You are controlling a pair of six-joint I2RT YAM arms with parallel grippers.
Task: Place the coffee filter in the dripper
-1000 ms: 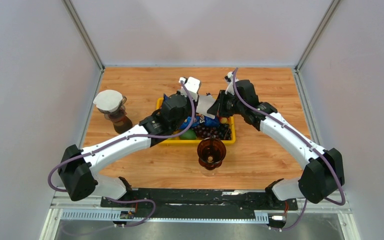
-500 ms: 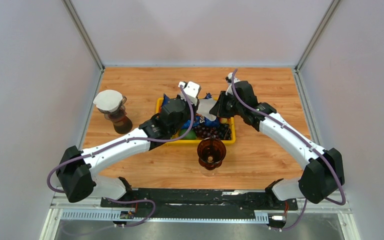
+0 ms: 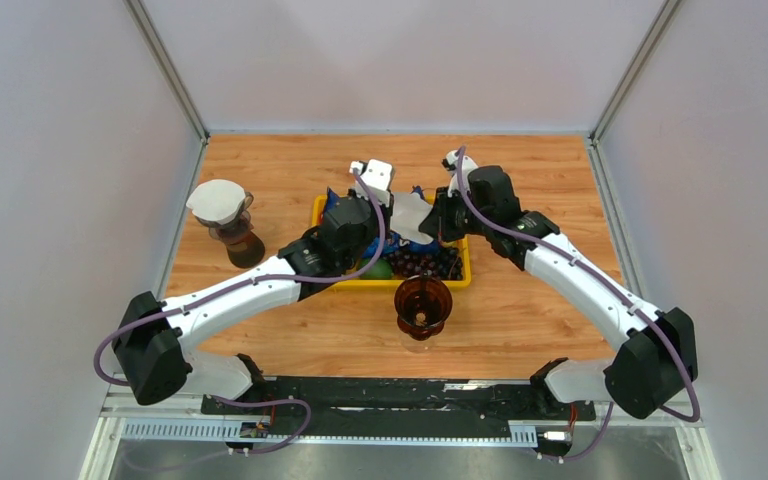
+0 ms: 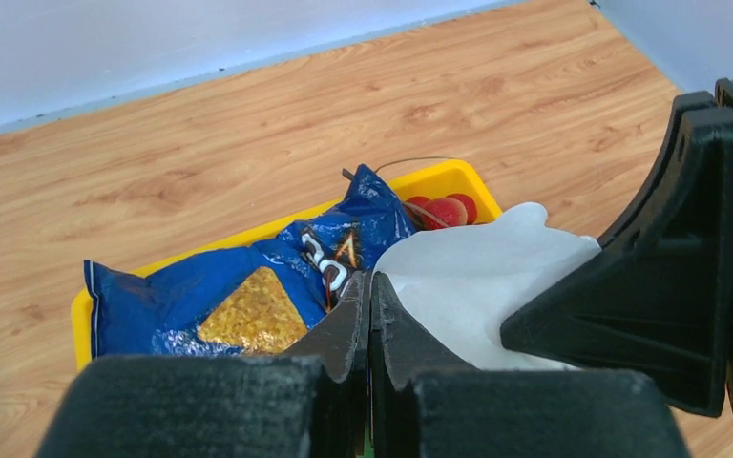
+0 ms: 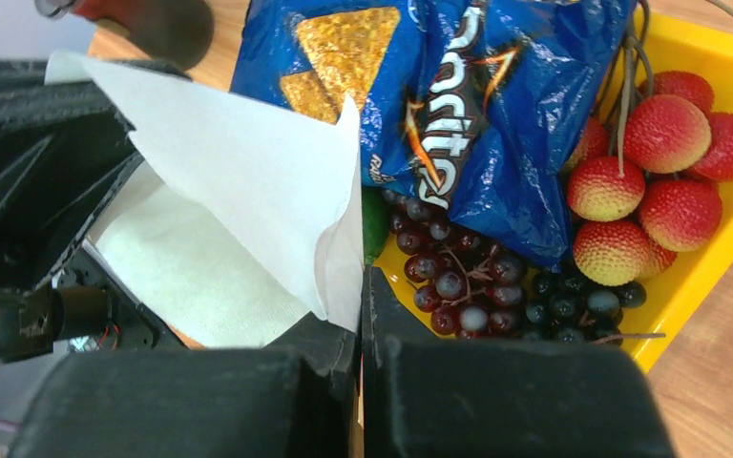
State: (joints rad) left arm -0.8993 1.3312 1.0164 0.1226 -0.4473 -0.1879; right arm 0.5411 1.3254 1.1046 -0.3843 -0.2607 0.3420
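A white paper coffee filter [image 3: 410, 215] hangs above the yellow tray [image 3: 460, 282], held between both grippers. My left gripper [image 3: 390, 208] is shut on its left edge, and in the left wrist view the filter [image 4: 477, 286] spreads right from the closed jaws [image 4: 371, 279]. My right gripper [image 3: 432, 218] is shut on the filter's other corner [image 5: 248, 191], pinched at the fingertips [image 5: 360, 279]. The empty amber dripper [image 3: 422, 305] stands on the table in front of the tray, apart from both grippers.
The tray holds a blue chip bag [image 5: 458, 105], dark grapes [image 5: 458, 286], red lychees [image 5: 668, 162] and something green. A second dripper with a white filter in it sits on a dark carafe [image 3: 225, 215] at the left.
Both grippers have shifted slightly, the right one moving a little left and down the table. The filter stays pinched between them over the tray.
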